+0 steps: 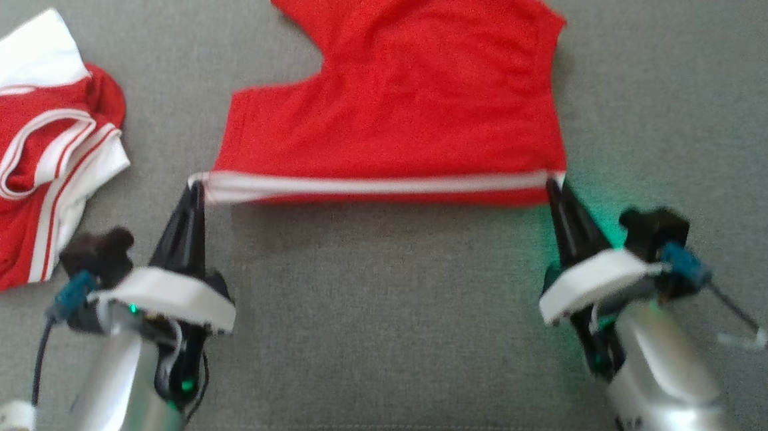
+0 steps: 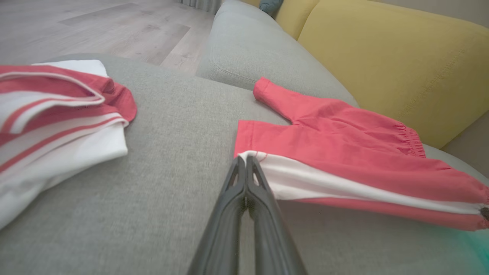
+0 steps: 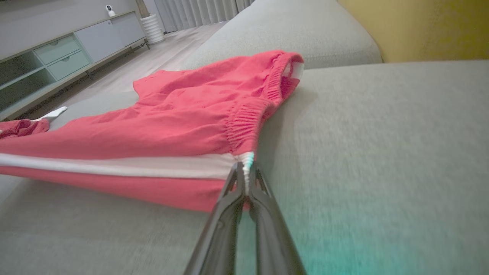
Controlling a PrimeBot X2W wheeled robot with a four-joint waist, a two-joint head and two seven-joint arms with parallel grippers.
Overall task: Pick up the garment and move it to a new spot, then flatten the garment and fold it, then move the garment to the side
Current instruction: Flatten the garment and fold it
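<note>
Head view: left tool (image 1: 197,188) grips hem, right tool (image 1: 552,184) grips waistband.
Between them: white-striped red fabric shorts (image 1: 397,110), taut.
Progress: flattening; fold, move aside remain.

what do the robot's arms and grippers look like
Silver forearms, each with a white wrist collar. The left gripper and right gripper have two long, tapering black fingers. A blue plug and dark cable sit by each wrist.
</note>
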